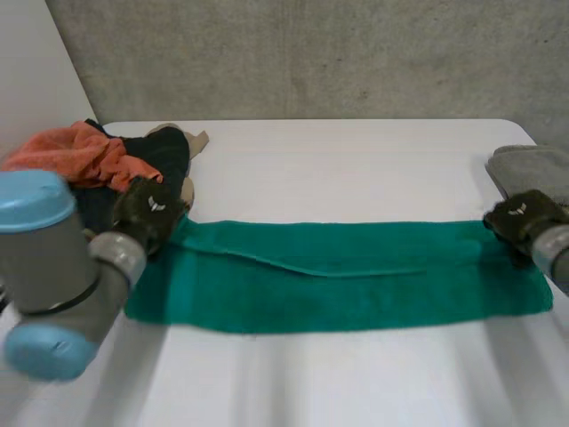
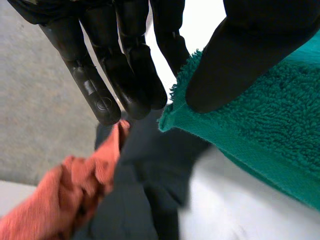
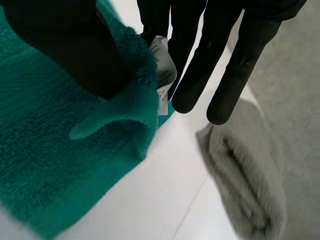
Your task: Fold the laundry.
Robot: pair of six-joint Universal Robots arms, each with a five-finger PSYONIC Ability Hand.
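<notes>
Two hands hold one green towel [image 1: 356,285], which lies as a long folded strip across the table [image 1: 356,169] in the head view. The left hand [image 1: 147,209] is at one far corner and the right hand [image 1: 520,218] at the other. An orange cloth [image 1: 84,156] and a dark cloth [image 1: 169,151] are heaped just beyond the left fingers. A grey cloth [image 1: 533,169] lies just beyond the right fingers.

In the left wrist view, the left hand [image 2: 240,55] pinches the towel corner between its thumb and nearest finger. Its other fingers are straight and close together, with the heap past their tips.

In the right wrist view, the right hand [image 3: 65,40] clamps its corner between thumb and fingers, right by a white label [image 3: 164,70]. The grey cloth lies past the fingertips.
</notes>
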